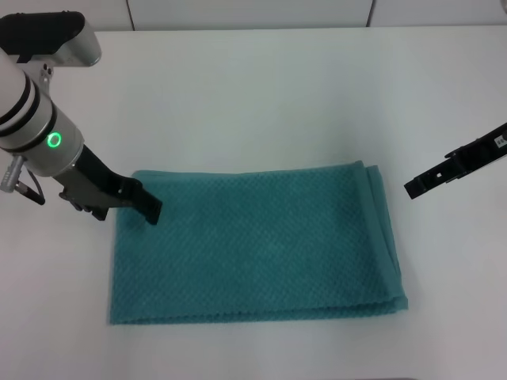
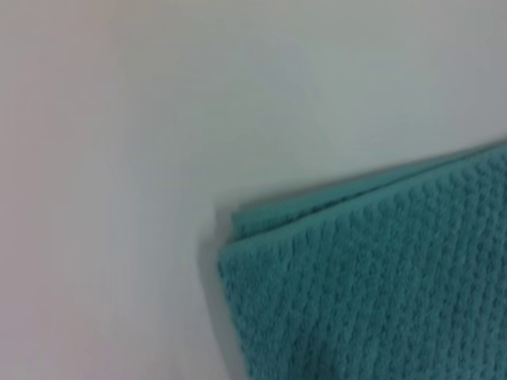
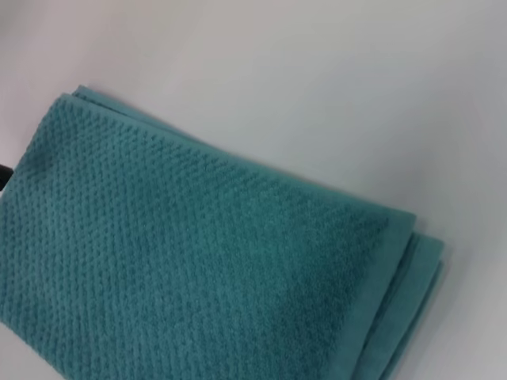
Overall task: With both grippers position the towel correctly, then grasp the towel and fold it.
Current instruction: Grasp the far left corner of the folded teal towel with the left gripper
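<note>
On the white worktop (image 1: 253,95) lies the teal towel (image 1: 253,245), folded in layers. My left claw (image 1: 139,202) sits at its far left corner; my right claw (image 1: 432,178) hovers off its right edge. The left claw is wide open; I cannot tell the right claw's opening. Positioning seems underway; next, I judge, both should grip corners.
</note>
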`<state>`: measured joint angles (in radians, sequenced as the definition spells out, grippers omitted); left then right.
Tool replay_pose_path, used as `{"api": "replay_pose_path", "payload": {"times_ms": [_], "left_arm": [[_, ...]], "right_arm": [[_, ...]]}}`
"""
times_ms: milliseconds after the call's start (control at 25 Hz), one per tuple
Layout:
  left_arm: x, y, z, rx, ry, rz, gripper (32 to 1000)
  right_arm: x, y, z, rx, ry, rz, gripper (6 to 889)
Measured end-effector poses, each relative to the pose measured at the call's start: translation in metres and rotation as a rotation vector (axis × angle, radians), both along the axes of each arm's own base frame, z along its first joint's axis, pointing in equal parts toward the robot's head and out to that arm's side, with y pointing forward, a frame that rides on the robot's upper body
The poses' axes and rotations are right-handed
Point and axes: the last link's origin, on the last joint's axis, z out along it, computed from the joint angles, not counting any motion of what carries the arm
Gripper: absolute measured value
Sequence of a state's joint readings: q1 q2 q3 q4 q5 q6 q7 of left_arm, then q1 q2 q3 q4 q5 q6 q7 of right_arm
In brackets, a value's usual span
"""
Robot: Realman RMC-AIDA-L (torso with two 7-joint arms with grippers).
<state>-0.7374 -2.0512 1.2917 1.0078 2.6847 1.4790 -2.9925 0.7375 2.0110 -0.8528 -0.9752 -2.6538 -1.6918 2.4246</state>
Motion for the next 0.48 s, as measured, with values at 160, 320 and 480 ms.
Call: {"api": "replay_pose_path", "payload": {"times_ms": [160,320,480], "left_arm": [[0.008,0.000,-0.002,-0.028,0.008,-0.008,872],[0.017,0.002,-0.006,-0.041,0.011,-0.030,871],[0.014,0.004,-0.011,-0.037,0.025,-0.038,870]], "right_arm": [[0.000,0.001,0.001,0.005,-0.002,0.000,857],[0.000,0.003,0.002,0.010,-0.006,0.003,857],[0.000,0.004,0.003,0.018,-0.006,0.006,857]]}}
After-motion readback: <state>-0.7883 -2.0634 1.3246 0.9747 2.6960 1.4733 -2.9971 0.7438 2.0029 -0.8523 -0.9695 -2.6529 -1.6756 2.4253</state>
